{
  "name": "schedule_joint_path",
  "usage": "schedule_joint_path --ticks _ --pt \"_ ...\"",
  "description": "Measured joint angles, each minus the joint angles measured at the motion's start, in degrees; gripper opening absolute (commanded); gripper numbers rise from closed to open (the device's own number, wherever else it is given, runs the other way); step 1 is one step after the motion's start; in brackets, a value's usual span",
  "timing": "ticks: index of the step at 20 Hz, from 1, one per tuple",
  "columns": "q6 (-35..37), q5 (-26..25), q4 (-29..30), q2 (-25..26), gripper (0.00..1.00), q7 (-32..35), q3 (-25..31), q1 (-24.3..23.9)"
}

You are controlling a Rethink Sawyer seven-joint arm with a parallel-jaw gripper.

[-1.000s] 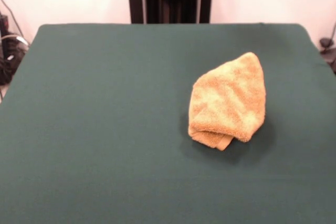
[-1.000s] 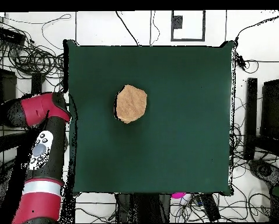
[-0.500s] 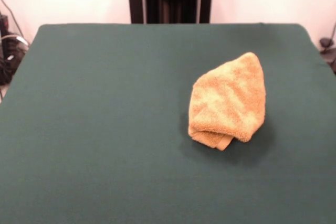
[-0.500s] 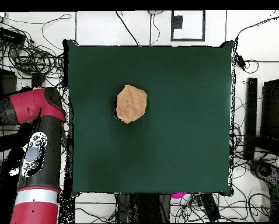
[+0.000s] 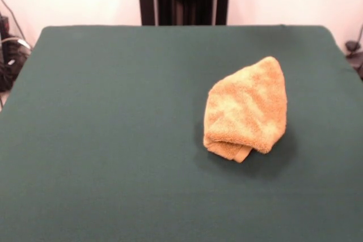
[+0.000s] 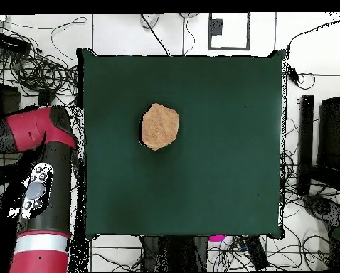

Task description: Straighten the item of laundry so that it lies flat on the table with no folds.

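The dark green felt worktop [image 5: 113,140] fills the room's middle, with tangled cables [image 6: 30,67] on the floor beside it. My red arm [image 6: 41,185] hangs off the worktop's edge beside those cables; my end effector is out of sight, so I cannot tell its state. The mustard terry towel [image 5: 247,109] lies bunched and folded well apart from my arm, near the worktop's centre.

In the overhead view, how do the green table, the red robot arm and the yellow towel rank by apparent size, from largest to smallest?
1. The table, by far the largest.
2. The robot arm, beside the table; it rises toward the camera, so it may look bigger than it is.
3. The towel, a small bunched lump on the table.
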Motion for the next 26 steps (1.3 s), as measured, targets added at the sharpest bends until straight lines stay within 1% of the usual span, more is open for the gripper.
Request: schedule_joint_path --ticks 8,14,19,26 --pt "0.0 -0.1 -1.8 1.8 1.0 0.0 -0.3 3.7" --pt "0.4 -0.1 -5.6 4.2 1.0 0.4 -0.4 6.8" --pt "0.4 -0.1 -7.2 5.0 1.0 0.7 -0.4 7.5" --pt "0.4 -0.1 -7.6 5.2 1.0 1.8 -0.4 7.5"
